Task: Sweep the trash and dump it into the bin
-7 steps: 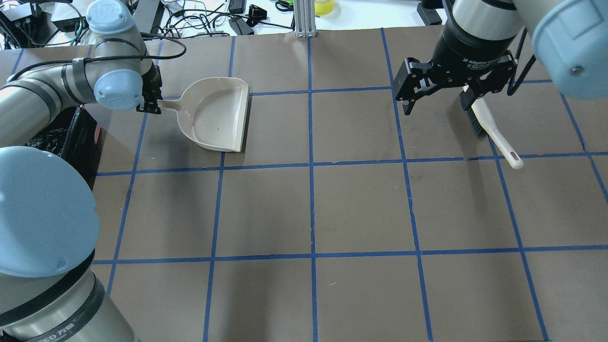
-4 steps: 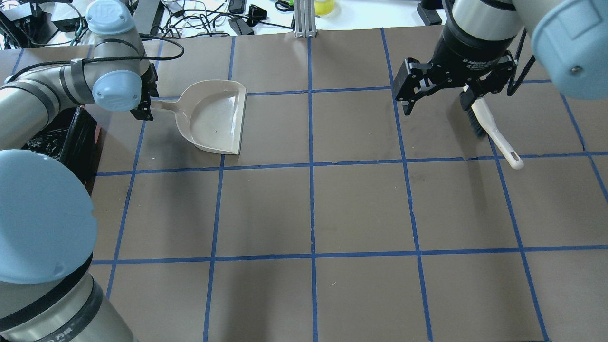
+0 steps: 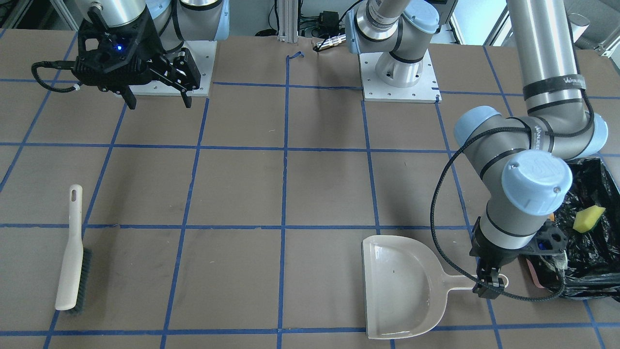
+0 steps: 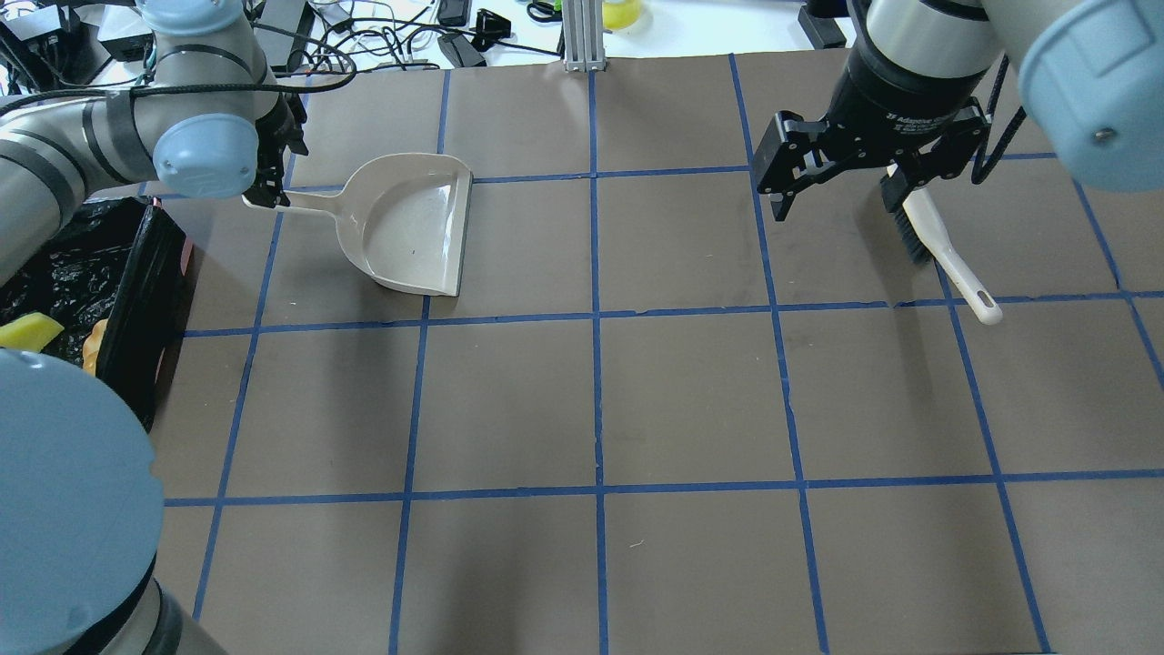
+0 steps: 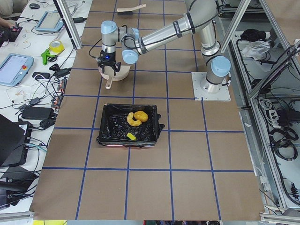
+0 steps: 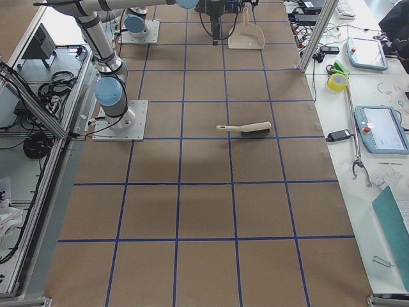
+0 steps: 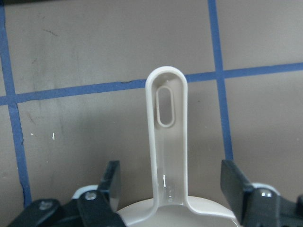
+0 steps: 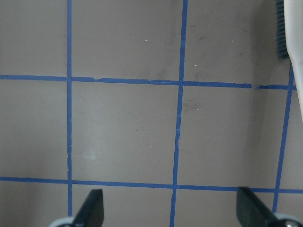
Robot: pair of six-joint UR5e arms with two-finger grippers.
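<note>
Trash [image 5: 135, 119] lies in the black-lined bin [image 5: 107, 133]. My left gripper [image 7: 171, 182] hangs with jaws spread either side of the dustpan [image 4: 409, 227] handle, not touching it; my right gripper [image 8: 170, 210] gapes too, near the brush [image 4: 946, 250].

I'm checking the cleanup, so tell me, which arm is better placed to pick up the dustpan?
Left. The left claw is open astride the handle of the dustpan, beside the bin holding the trash. The right claw hangs open far off, by the brush.
</note>
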